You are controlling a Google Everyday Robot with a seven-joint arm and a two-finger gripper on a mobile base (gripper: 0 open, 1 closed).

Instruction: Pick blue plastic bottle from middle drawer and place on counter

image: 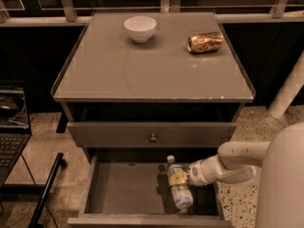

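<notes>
The blue plastic bottle, clear with a white cap and a pale label, is inside the open middle drawer at its right side. It is tilted, with the cap pointing to the back. My gripper reaches in from the right and is shut around the bottle's middle. The bottle casts a shadow on the drawer floor to its left. The grey counter lies above the drawers.
A white bowl and a crushed gold can stand at the back of the counter. The upper drawer front with a round knob overhangs the back of the open drawer. A laptop is at the left and a white post at the right.
</notes>
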